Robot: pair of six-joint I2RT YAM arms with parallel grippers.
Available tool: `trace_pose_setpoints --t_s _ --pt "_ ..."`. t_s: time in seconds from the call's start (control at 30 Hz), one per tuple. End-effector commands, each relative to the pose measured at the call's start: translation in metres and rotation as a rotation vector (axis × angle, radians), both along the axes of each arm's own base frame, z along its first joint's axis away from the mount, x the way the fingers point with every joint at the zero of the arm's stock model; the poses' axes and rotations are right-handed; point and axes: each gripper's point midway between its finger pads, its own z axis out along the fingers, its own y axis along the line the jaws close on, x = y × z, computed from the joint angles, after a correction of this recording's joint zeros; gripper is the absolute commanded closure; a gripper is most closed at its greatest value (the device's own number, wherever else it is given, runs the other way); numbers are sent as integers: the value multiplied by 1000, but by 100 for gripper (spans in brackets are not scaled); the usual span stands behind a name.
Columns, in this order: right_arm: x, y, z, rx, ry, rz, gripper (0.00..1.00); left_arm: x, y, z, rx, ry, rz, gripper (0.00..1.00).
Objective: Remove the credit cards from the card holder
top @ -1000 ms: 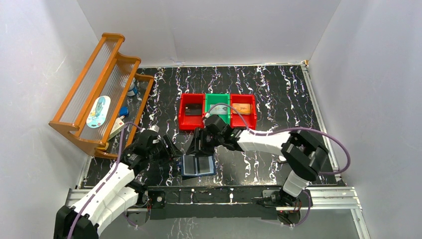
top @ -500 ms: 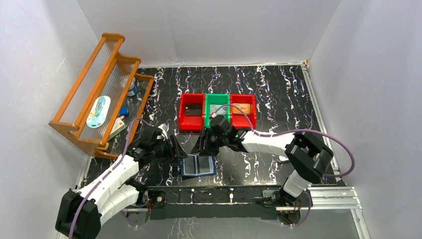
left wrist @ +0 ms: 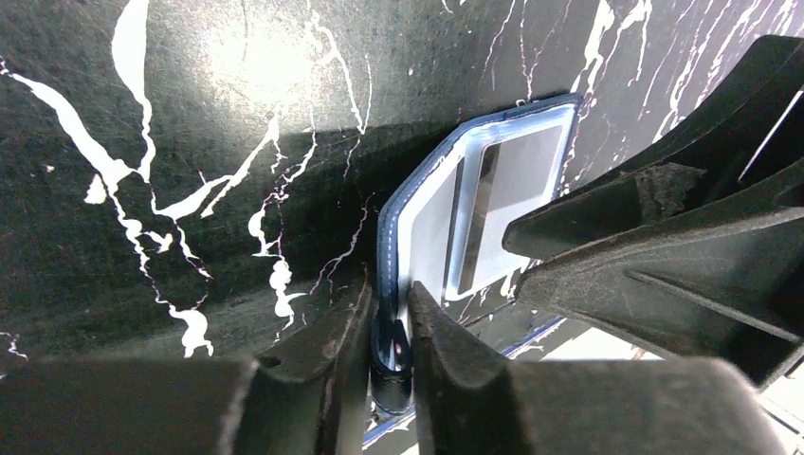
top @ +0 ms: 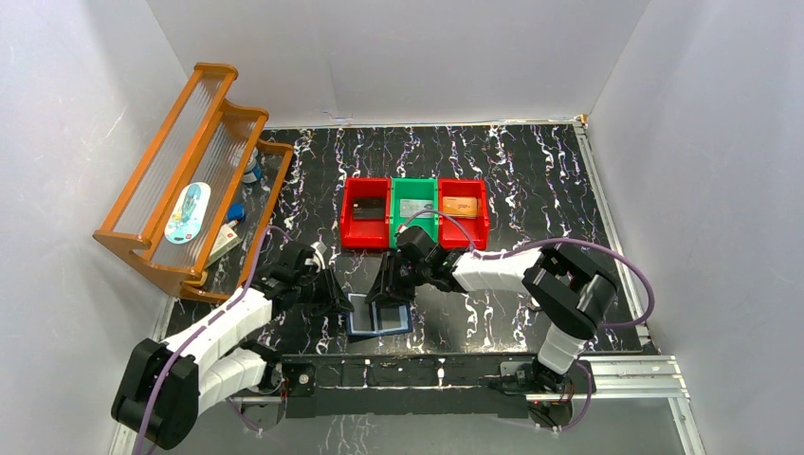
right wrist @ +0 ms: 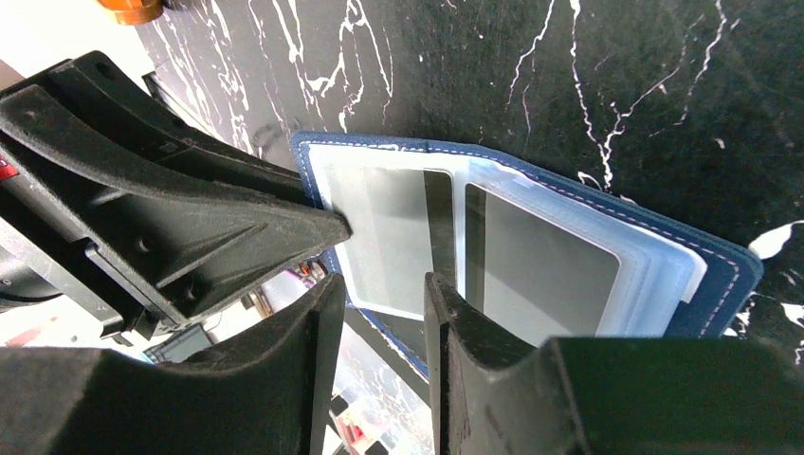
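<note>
**On the black marbled table [top: 531,171], you are working both arms at the open card holder [top: 379,324].**

The wooden rack [top: 180,180] is standing at the table's 10 o'clock, and the three bins [top: 347,214], red, green and red, are sitting in a row near its centre. The navy card holder is lying open and face up at 6 o'clock, just ahead of the arm bases. Your left gripper [left wrist: 389,296] is reaching in at the holder's 9 o'clock, its jaws pinching the edge of the navy cover. Your right gripper [right wrist: 379,284] is hanging over the holder's 12 o'clock side, its jaws standing narrowly apart with nothing clamped between them. The credit cards [right wrist: 540,267] are sitting inside the clear sleeves [right wrist: 664,275], one grey face showing in each half.
</note>
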Motion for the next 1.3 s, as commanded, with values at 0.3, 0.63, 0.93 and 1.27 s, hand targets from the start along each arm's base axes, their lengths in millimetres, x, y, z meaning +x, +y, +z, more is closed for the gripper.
trace_pose_setpoints --t_s 0.3,0.63,0.93,1.27 --pt "-4 6 -5 19 31 20 56 -4 1 -3 8 14 -8 69" --pt "-6 7 -16 5 51 39 56 -4 9 -5 55 39 38 72" --pt "-7 6 -23 -16 60 41 55 -2 8 1 44 23 42 87" --pt "0 -4 -32 -120 38 23 53 -8 7 -15 47 60 15 99"
